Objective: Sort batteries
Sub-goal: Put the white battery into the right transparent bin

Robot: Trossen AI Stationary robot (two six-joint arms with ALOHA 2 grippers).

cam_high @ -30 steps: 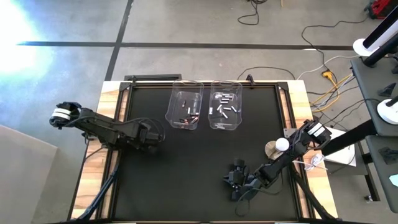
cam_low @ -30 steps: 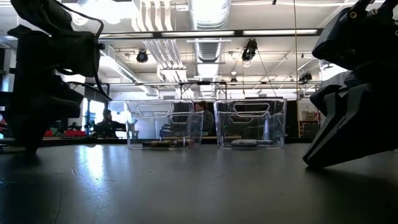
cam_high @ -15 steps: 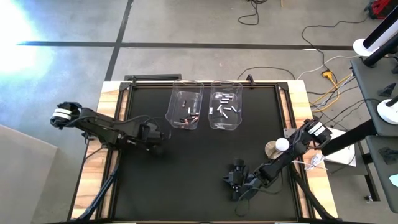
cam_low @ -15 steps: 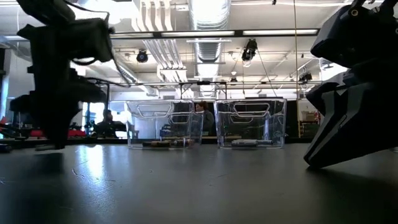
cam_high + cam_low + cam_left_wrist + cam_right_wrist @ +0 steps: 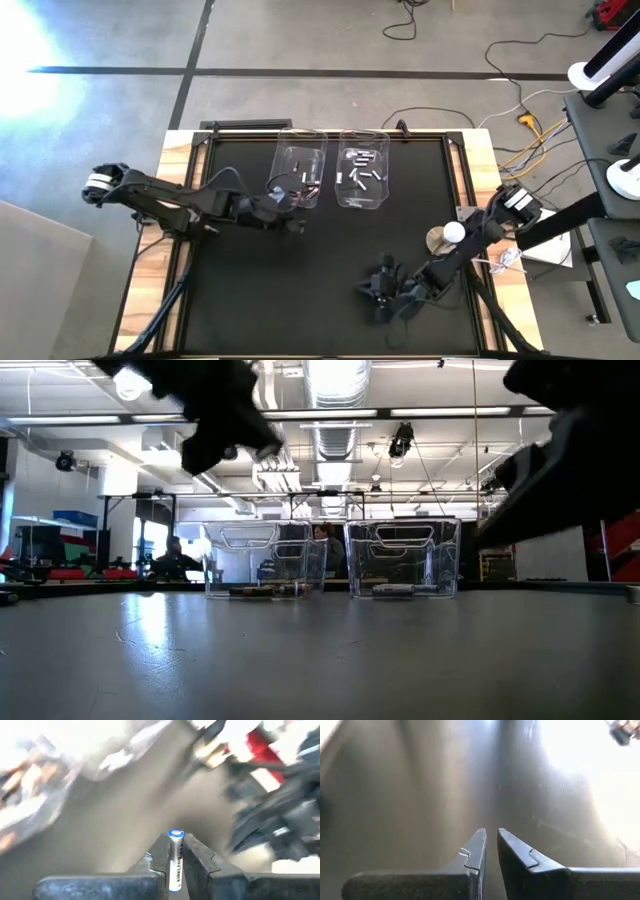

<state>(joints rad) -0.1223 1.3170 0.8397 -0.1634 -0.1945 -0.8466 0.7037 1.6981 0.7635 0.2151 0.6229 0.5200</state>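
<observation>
Battery point(image 5: 175, 860) sits clamped in your left pincer point(image 5: 176, 851) beside the left bin point(image 5: 297, 176); next, carry it over and release. Right pincer point(image 5: 489, 845) is slightly open, idle.

Ceiling strip lights glare; the left wrist view is motion-blurred.

Batteries: one white cell point(image 5: 175, 861), blue-capped, printed KIRKLAND, clamped lengthwise between the left gripper's point(image 5: 175, 851) fingers. Dark red-marked cells point(image 5: 304, 190) lie in left clear bin point(image 5: 283, 196); silvery cells point(image 5: 362, 175) scattered in right bin point(image 5: 347, 201).
</observation>
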